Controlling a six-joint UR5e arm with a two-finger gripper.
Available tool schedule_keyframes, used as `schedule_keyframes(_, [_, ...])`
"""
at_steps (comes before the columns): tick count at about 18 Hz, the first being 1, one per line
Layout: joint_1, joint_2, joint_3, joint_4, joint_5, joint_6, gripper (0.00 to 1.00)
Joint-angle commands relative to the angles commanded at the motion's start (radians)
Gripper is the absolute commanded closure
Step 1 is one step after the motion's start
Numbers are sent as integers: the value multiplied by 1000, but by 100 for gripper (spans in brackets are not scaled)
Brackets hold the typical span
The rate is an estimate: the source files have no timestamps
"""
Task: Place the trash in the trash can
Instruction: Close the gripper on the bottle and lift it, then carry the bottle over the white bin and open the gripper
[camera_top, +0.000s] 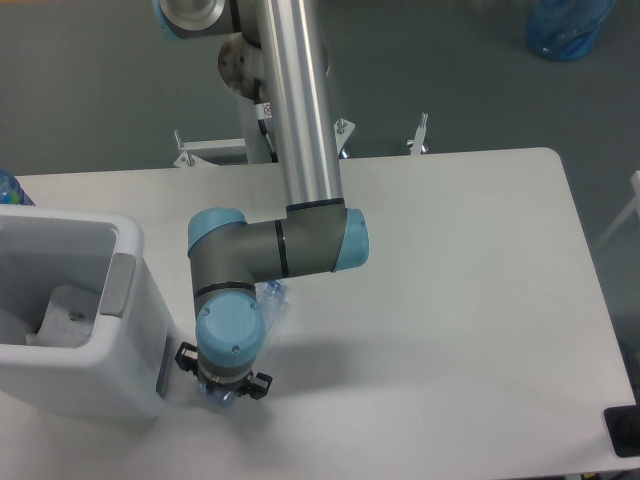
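Bottle (268, 298) lies under claw (222, 392), orientation unclear.

The bin (75, 330) stands at the table's (480, 300) left edge, with a wrapper (62, 310) lying inside it. Just right of the bin, the arm (270, 250) reaches down over the table, its gripper (222, 388) low beside the bin's near right corner. A bottle (268, 296) lies on the table under the arm, its upper end showing right of the wrist and its lower end at the gripper. A bag (568, 28) sits on the floor beyond the table's far right corner.
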Motion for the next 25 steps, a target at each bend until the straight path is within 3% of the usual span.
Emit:
schedule_keyframes(7, [80, 47, 96, 2, -40, 0, 87])
schedule_keyframes(11, [170, 107, 156, 11, -288, -23, 87])
schedule_keyframes(14, [219, 155, 161, 61, -458, -29, 87])
schedule_keyframes(17, [255, 187, 207, 92, -599, -98, 86])
schedule_keyframes(22, [264, 224, 291, 184, -773, -169, 85])
schedule_keyframes(25, [253, 226, 360, 196, -791, -218, 85])
